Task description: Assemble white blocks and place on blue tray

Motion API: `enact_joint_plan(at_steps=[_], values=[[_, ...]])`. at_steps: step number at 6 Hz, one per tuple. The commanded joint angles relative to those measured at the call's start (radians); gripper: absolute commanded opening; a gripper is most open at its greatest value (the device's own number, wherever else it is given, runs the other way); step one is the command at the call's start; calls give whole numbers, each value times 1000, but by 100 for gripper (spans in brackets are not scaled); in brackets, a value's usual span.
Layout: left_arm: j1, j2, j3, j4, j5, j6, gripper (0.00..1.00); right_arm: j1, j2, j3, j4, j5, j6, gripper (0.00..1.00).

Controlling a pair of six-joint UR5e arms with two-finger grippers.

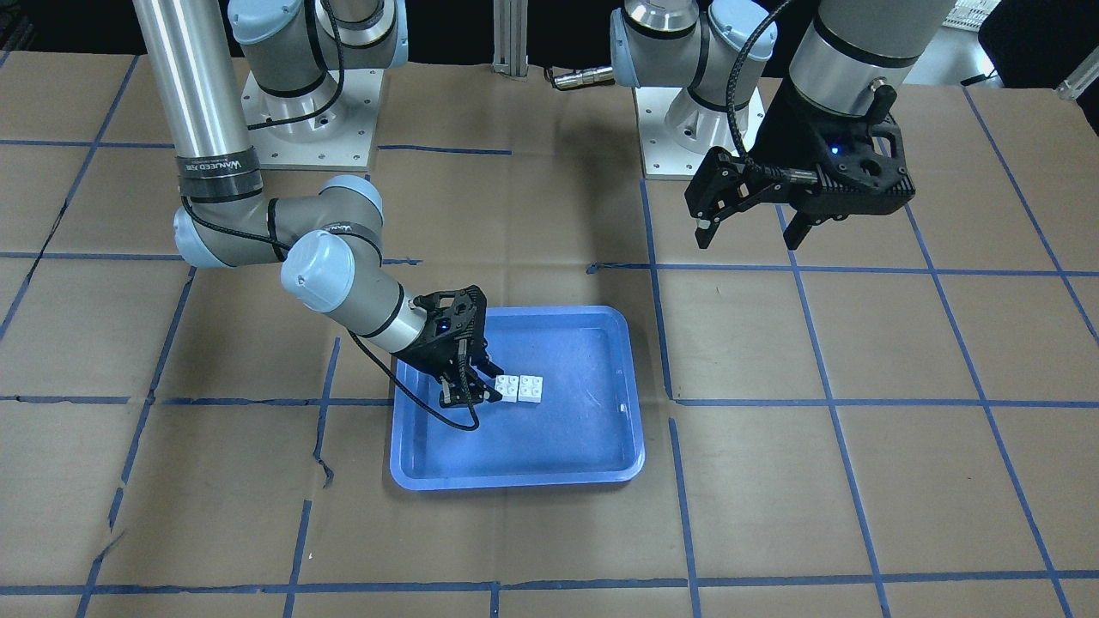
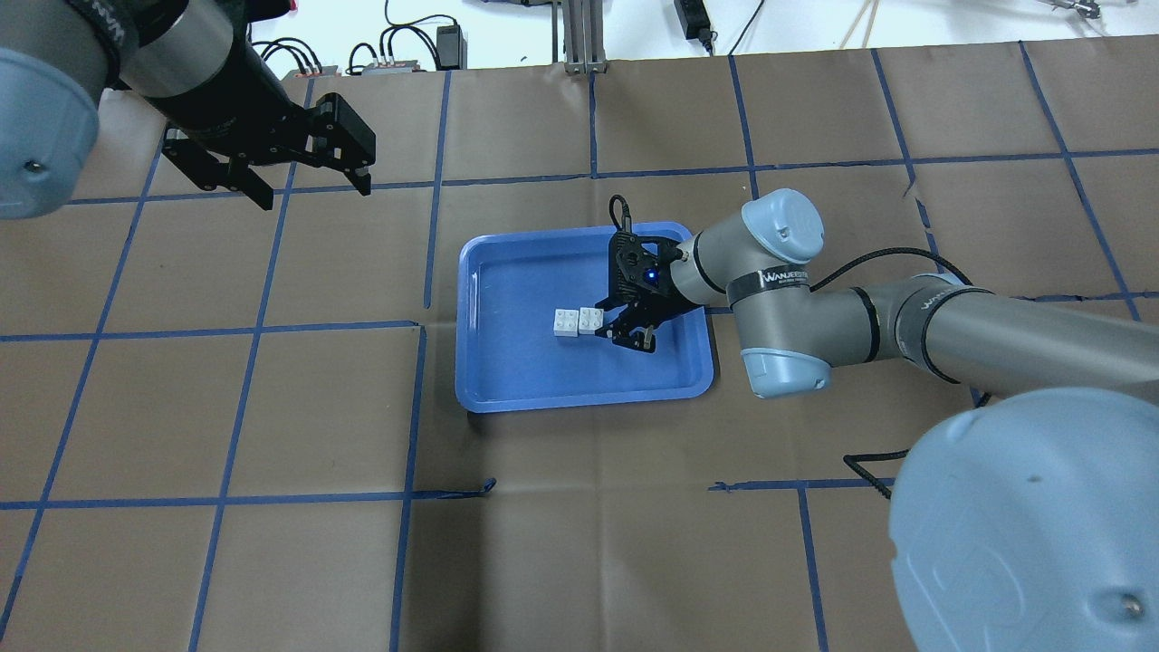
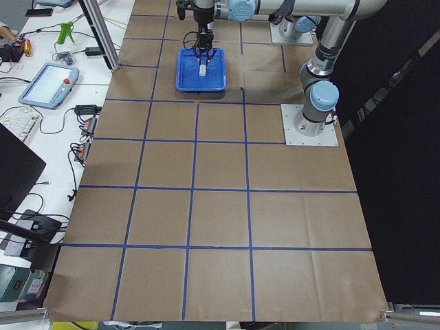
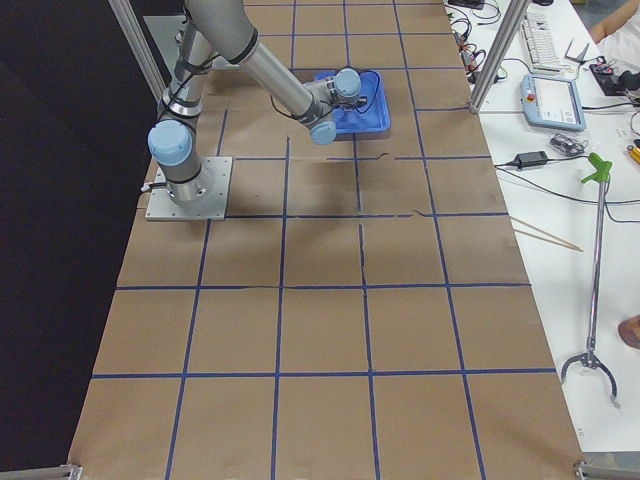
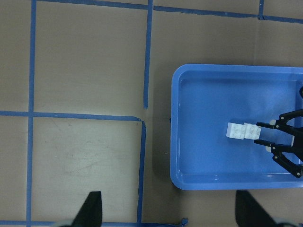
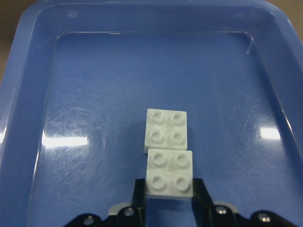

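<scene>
The right gripper's fingers point(image 6: 203, 198) narrowly flank the near end of the white blocks point(image 6: 168, 151) on the blue tray point(image 6: 28, 94).

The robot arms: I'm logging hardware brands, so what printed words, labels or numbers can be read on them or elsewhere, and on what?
"WANJEED" then smaller blurred letters: black band on the right arm, overhead view.
The same band in the front-facing view: same word, tail too blurred.
White blocks, blue tray: no text.
Desk devices in side views: too small to read.
</scene>
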Motion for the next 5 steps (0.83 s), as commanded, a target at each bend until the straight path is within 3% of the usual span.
enact_joint_plan(at_steps=[1,5], values=[[0,0,0,0,-2,0,99,1,0,1,-1,2,1,35],[1,0,7,2,-3,-5,99,0,0,1,-1,5,4,51]])
